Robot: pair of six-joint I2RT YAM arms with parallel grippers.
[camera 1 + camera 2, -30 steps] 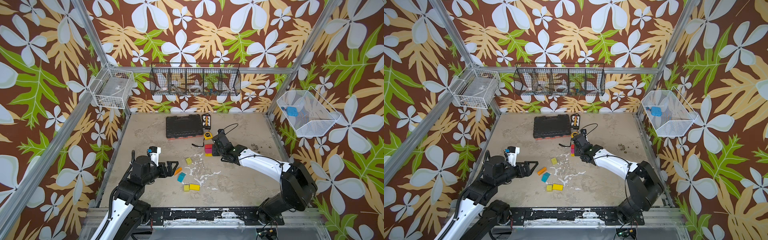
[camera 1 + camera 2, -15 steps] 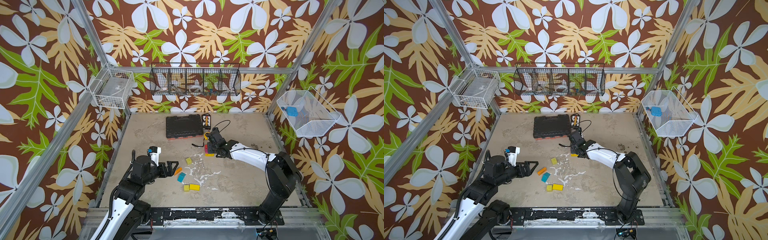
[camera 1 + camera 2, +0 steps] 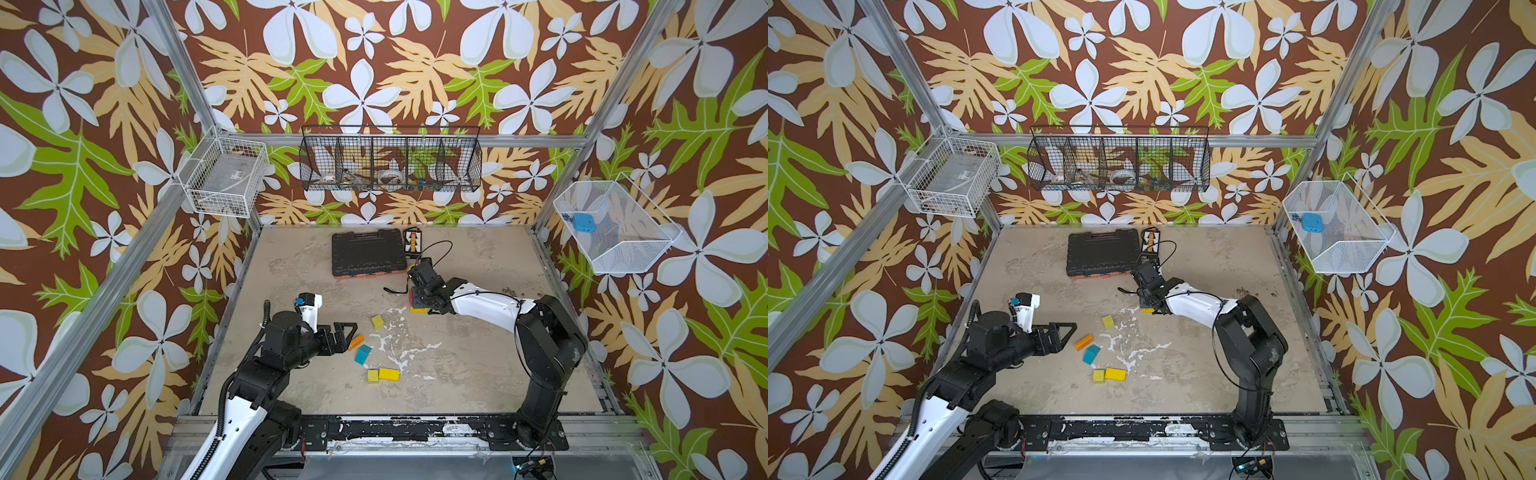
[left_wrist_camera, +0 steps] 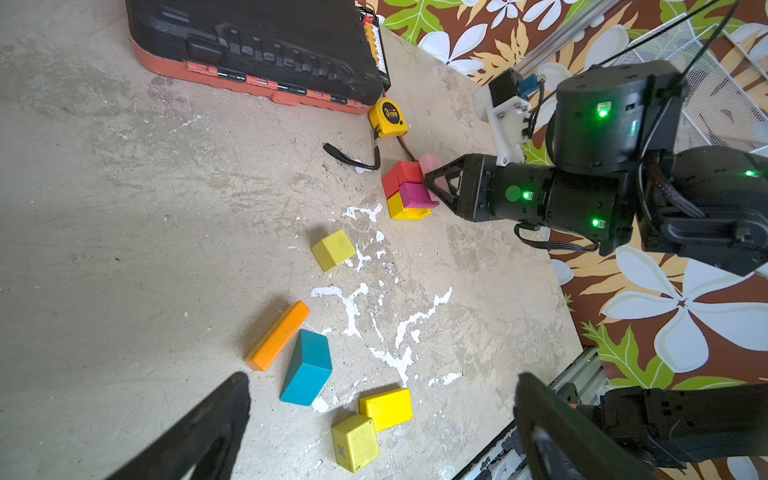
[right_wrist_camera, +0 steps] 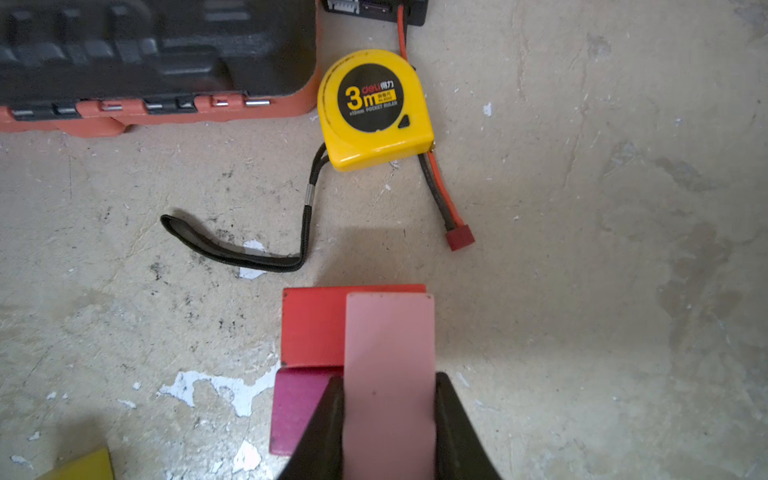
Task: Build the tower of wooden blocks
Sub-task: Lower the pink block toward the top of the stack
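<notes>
Right gripper [image 5: 389, 379] clamped on a pale pink wooden bar [image 5: 389, 340] at the small block tower [image 3: 417, 301]
The bar lies over the tower's red wooden block [image 5: 311, 324] and magenta wooden block [image 5: 295, 411], near the yellow tape measure [image 5: 374, 110] and black plastic tool case [image 5: 145, 54]; the left gripper [image 4: 382, 378] hangs with jaws wide apart above a loose teal wooden block [image 4: 307, 368] and orange wooden bar [image 4: 277, 336]
</notes>
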